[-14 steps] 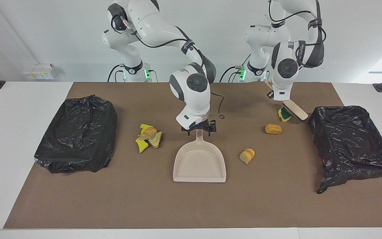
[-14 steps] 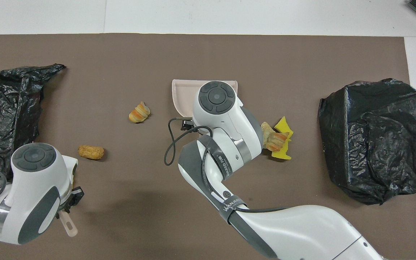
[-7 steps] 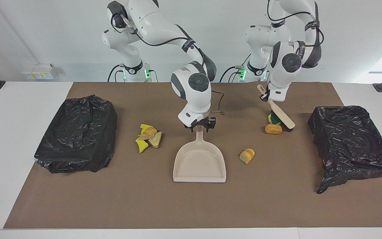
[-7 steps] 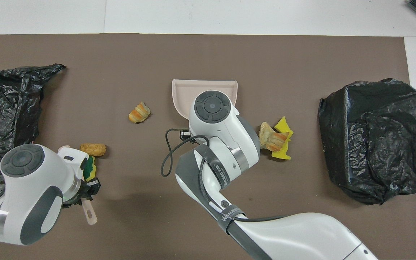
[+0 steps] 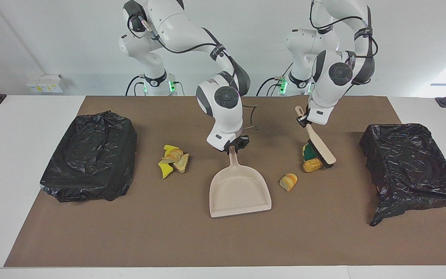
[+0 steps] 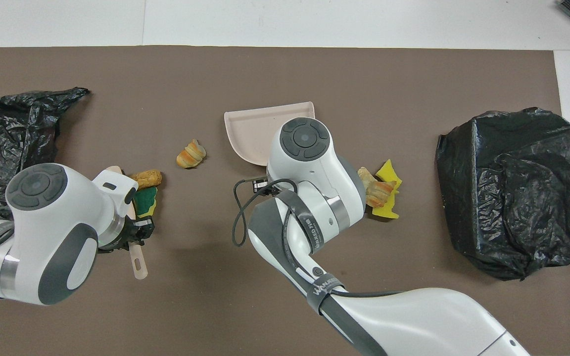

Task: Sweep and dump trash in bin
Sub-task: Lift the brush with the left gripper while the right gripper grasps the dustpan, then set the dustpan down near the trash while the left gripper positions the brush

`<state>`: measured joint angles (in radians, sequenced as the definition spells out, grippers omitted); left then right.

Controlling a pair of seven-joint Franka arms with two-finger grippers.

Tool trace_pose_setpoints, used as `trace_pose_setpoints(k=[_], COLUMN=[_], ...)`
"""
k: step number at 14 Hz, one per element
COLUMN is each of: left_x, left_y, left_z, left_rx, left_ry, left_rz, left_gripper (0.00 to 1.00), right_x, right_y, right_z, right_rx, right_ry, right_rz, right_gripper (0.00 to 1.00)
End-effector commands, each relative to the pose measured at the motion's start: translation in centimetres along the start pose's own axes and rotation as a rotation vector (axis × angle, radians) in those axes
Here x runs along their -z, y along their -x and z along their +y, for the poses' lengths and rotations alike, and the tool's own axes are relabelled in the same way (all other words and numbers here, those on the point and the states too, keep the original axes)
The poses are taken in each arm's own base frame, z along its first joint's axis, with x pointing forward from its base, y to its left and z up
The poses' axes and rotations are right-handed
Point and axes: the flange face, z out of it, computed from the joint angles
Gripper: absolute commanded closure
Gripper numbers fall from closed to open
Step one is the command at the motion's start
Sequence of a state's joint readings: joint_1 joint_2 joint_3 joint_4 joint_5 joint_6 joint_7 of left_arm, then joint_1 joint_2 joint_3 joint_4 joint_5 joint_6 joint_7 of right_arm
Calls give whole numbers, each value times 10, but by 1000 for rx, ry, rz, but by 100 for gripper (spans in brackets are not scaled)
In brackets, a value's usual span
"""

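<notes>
1. Two tools are in hand: the right gripper, at the middle of the facing view, is clamped on the handle of the dustpan, and the left gripper, upper in the frame toward the left arm's end, is clamped on the brush
2. Trash lies in three spots: a green-faced sponge piece and a tan lump touch the brush head, a striped lump sits between them and the dustpan, and a heap of scraps lies toward the right arm's end
3. Risk: the two pushed pieces could slip round the end of the brush head, since it is narrow and tilted; the rounded lump looks likely to roll off line
4. Risk: the dustpan's open mouth faces the lower frame edge, not the oncoming trash, so pieces may strike its side wall and stop outside
5. Risk: the sponge may ride up over the lump and be left under the bristles
6. Room: bare brown mat is wide across the lower frame; the black-lined bin stands near the brush, so a wide swing could snag its loose plastic
</notes>
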<state>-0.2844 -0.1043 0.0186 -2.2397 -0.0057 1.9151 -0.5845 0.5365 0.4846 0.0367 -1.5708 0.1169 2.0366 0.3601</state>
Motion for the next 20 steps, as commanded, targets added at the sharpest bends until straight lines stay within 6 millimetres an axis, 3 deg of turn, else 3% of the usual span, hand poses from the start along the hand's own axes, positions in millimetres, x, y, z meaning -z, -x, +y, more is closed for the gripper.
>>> trace_pose_setpoints(k=[1,3,4,7,8,11,13,17,20], left_x=[33,34,33,30,25,1,-3,-17,-27], left_y=[-13,-19,-23,-39,-42,-41,-42,-54,-40], left_z=[-17,-34,-41,-65,-69,-70,-71,-49,-16], left_rx=[-66,-129,-149,-231,-250,-299,-294,-272,-320], left_ry=[15,17,23,46,49,52,54,104,90], left_rz=[-35,-55,-55,-37,-37,-30,-22,2,-14], left_gripper=[100,100,100,100,100,100,100,100,100], right_x=[65,97,103,87,73,38,17,8,10], right_y=[6,17,20,31,30,27,25,33,44], right_z=[46,90,109,122,123,91,68,42,25], right_rx=[172,404,501,778,856,990,1032,1049,1041], right_ry=[-16,-10,-16,-1,34,119,144,170,173], right_rz=[20,-44,-71,-119,-153,-180,-159,-167,-187], right_gripper=[100,100,100,100,100,100,100,100,100])
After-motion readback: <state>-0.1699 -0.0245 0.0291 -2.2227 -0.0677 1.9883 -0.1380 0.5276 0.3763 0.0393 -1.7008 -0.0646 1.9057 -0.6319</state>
